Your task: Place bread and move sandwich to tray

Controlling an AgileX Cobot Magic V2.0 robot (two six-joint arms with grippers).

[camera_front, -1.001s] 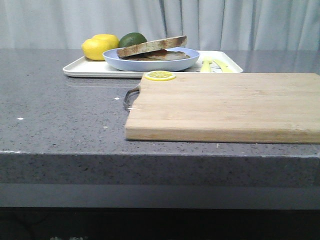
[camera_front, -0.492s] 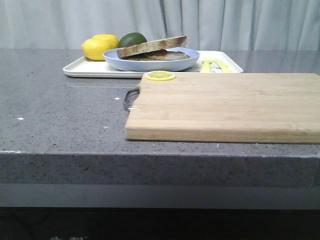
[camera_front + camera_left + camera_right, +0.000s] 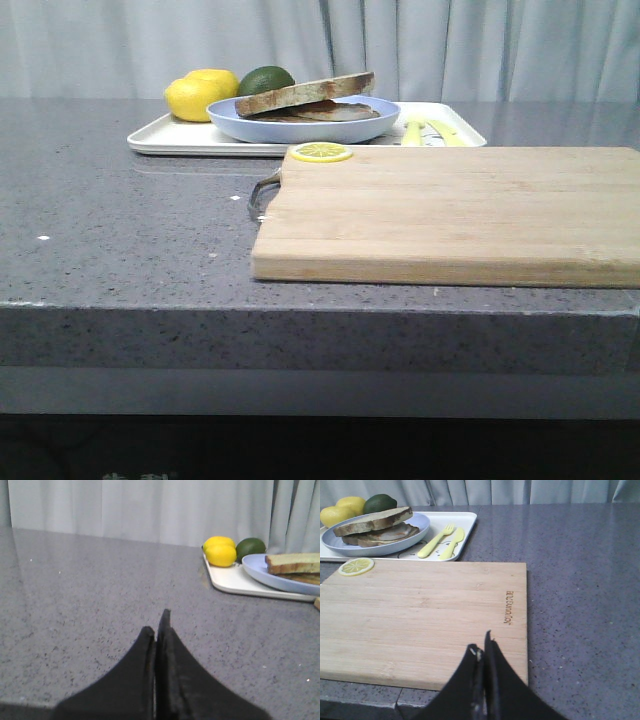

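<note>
The sandwich (image 3: 305, 97) lies on its round pale blue plate (image 3: 300, 130), which stands on the white tray (image 3: 180, 140) at the back of the counter. Its top slice of bread (image 3: 372, 521) rests tilted over the filling. No separate plain slice is in view. The sandwich also shows in the left wrist view (image 3: 295, 564). My left gripper (image 3: 156, 622) is shut and empty over bare counter, left of the tray. My right gripper (image 3: 482, 645) is shut and empty above the near right edge of the bamboo cutting board (image 3: 420, 615). Neither gripper shows in the front view.
Two lemons (image 3: 195, 97) and a lime (image 3: 265, 78) sit at the tray's back left. A yellow fork and knife (image 3: 440, 541) lie on its right part. A lemon slice (image 3: 321, 152) lies on the cutting board's (image 3: 450, 210) far left corner. The counter's front edge is near.
</note>
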